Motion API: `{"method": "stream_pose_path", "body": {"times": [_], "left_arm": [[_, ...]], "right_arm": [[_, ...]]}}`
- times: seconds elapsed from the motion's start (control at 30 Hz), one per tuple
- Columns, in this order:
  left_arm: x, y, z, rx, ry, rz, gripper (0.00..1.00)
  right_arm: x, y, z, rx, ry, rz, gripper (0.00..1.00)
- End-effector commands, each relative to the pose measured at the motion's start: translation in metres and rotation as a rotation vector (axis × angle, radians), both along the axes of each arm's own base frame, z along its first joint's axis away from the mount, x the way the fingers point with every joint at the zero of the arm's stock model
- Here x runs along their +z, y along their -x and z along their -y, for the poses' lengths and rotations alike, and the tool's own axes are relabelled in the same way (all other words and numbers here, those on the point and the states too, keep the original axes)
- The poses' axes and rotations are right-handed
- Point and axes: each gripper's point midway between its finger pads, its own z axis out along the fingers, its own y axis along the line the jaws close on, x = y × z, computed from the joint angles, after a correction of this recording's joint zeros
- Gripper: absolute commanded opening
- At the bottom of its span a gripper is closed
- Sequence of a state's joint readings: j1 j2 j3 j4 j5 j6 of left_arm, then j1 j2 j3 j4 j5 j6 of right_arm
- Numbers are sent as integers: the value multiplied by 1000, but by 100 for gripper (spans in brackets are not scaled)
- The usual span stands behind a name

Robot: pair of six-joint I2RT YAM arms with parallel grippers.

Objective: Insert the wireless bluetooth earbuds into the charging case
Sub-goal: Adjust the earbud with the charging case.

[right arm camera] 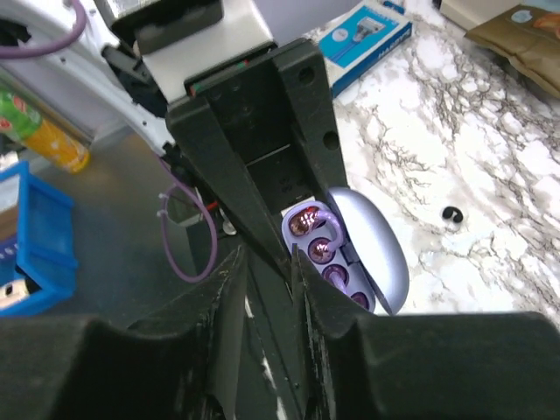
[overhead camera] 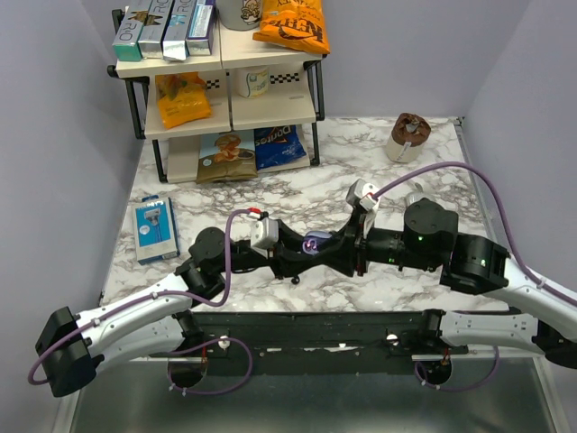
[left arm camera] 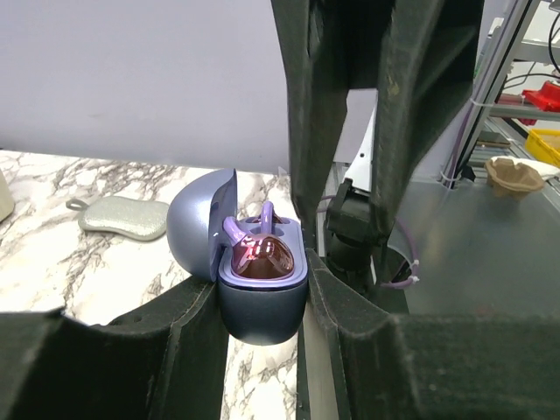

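left gripper (left arm camera: pixel 262 296) pinches open charging case (left arm camera: pixel 262 315); right gripper (right arm camera: pixel 290 262) crowds over it, fingers' state can't tell; small black thing loose on table (overhead camera: pixel 406 189).

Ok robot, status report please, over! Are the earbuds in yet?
Left gripper clamped on open charging case. Right gripper at its mouth, jaws unclear. Both purple earbuds in the case; small black thing loose on table.

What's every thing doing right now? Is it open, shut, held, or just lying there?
charging case: lid open, clamped in the left gripper.
left gripper: shut on the charging case.
right gripper: fingers almost together right by the case; I can't tell if they pinch anything.
purple earbuds: sitting in the open case.
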State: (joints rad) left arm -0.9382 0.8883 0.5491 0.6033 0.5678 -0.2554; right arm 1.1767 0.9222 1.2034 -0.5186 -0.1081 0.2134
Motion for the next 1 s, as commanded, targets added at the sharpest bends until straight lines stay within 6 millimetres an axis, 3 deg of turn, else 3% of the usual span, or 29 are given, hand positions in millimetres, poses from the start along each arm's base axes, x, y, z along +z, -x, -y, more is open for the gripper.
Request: {"method": "stream_pose_path", "body": {"times": [0.0,0.23,0.57,0.97], "left_arm": [[19,0,-3,13,57,32,0],[20,-2,-3,24,57,35,0],[19,-2,-5,28,54,36,0],[19,-4,-6,43,55,47,0]], "right_arm": [[6,-14,2,-107,8,-33,39],[-1,-16,-12,-138,9,-147,43],[2,-32,-6,-271,-8,-190,47],[-5,-40,-7,-329,25,-220,44]]}}
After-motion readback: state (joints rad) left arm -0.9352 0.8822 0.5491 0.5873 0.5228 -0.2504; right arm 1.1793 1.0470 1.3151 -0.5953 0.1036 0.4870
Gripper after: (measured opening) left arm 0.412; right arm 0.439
